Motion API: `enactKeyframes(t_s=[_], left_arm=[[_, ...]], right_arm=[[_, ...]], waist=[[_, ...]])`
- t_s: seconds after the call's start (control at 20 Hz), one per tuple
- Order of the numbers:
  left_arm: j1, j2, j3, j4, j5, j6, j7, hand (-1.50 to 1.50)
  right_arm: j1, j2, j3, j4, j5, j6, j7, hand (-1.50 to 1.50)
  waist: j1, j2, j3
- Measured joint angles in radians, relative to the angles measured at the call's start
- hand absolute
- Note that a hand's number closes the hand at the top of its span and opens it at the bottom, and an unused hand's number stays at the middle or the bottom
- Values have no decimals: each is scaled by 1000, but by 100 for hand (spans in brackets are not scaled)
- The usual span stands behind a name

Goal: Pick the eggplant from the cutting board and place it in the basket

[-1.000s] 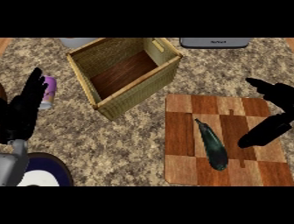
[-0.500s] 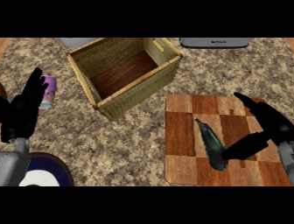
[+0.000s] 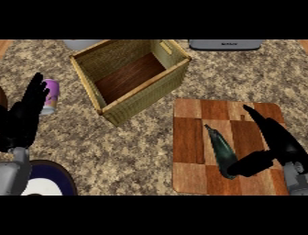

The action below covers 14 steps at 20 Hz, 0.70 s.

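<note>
- Moving my right hand [image 3: 273, 146], still open, to the eggplant [image 3: 220, 150]: I centre the thumb before lifting.
- Left hand [image 3: 20, 120] rests released.

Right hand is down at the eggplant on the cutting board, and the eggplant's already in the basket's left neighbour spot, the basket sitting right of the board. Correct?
Not quite. In the head view the basket sits up and left of the cutting board, not right. The eggplant lies on the board, with the right hand beside it.
</note>
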Motion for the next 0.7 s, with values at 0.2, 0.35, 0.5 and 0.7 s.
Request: enactKeyframes(t_s=[0.2, 0.35, 0.5, 0.7], left_arm=[[16, -20, 11, -11, -15, -16, -10, 0], [15, -31, 22, -15, -26, -24, -6, 0], [12, -40, 30, -26, -43, -29, 9, 0], [16, -48, 42, -32, -52, -42, 18, 0]], right_arm=[[11, 60, -2, 15, 57, 4, -18, -150], [31, 99, 0, 41, 105, -1, -54, -150], [26, 131, -12, 64, 137, 11, -66, -150], [48, 148, -19, 74, 175, 32, -74, -150]], waist=[[1, 0, 0], [1, 0, 0], [1, 0, 0], [1, 0, 0]])
